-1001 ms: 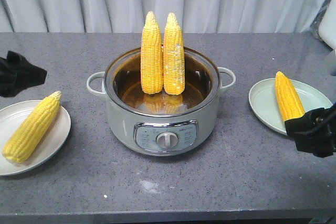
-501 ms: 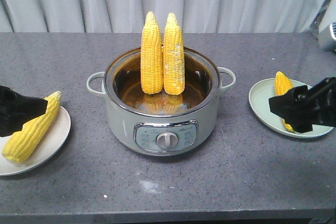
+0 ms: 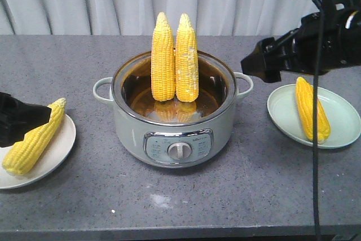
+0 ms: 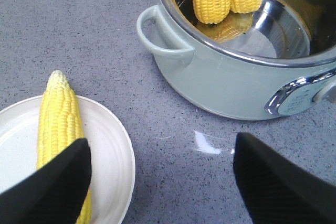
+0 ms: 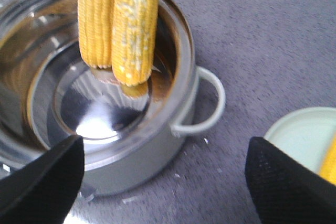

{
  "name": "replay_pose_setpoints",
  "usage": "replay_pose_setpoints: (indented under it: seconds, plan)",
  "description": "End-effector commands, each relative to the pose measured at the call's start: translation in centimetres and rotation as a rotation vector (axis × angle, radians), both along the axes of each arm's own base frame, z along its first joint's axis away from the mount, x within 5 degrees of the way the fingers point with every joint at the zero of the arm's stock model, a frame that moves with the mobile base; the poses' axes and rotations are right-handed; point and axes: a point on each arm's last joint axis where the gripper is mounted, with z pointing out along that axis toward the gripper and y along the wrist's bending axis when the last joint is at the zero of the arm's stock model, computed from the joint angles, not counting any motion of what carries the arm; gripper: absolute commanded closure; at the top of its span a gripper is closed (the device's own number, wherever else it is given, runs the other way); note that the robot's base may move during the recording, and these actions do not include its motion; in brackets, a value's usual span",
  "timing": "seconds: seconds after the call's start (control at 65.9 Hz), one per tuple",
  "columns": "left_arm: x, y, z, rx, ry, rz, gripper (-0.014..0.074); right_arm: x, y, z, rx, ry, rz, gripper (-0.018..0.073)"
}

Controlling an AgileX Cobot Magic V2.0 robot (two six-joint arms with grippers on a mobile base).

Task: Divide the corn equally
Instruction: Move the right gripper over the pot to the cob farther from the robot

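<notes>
Your right gripper [image 3: 252, 66] has lifted away from the right plate [image 3: 345, 115] at the right edge of the tabletop and swung in toward the pot [image 3: 130, 123]. It now hangs just beside the pot's right handle [image 3: 243, 85]. Its fingers [image 5: 294, 182] are spread wide with nothing between them, and the wrist view looks past them into the pot. Your left gripper [image 3: 34, 118] has shifted only a little. Its fingers [image 4: 47, 192] are also parted and empty, low over the left plate [image 3: 59, 152] at the left edge.

One plated cob [image 3: 312, 109] lies on the right plate and another plated cob [image 3: 34, 136] on the left. The remaining corn is in the pot at the middle of the tabletop: the left standing cob [image 3: 163, 57] and the right standing cob [image 3: 186, 60] are upright, touching each other and leaning on the far wall.

With one cob on each plate, the split looks even so far, and one more each would finish it. The move suggests you are going for the right standing cob.

Watch the rim and handle, which sit between your fingers and that cob. The two cobs are pressed together, so there is little room for a finger on the inner side. A black cable [image 3: 317, 156] hangs from your right arm, crossing the right plate in the front view.
</notes>
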Motion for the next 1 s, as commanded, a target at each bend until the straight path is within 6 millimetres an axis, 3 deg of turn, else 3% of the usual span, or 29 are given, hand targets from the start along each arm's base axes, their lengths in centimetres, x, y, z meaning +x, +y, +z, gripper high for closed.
replay_pose_setpoints:
  seconds: [0.0,0.394,0.667,0.986]
  plan:
    - [0.0,0.0,1.5,-0.048,-0.081,0.023,0.0052,1.5,0.7,2.1,0.046,-0.093,0.017,-0.0032]
    - [0.0,0.0,1.5,-0.048,-0.081,0.023,0.0052,8.4,3.8,1.6,0.104,-0.099,0.140,-0.0032]
    - [0.0,0.0,1.5,-0.048,-0.081,0.023,0.0052,11.6,5.4,1.2,0.167,-0.138,0.198,-0.0032]
    - [0.0,0.0,1.5,-0.048,-0.081,0.023,0.0052,14.7,6.0,-0.4,0.212,-0.185,0.145,-0.0032]
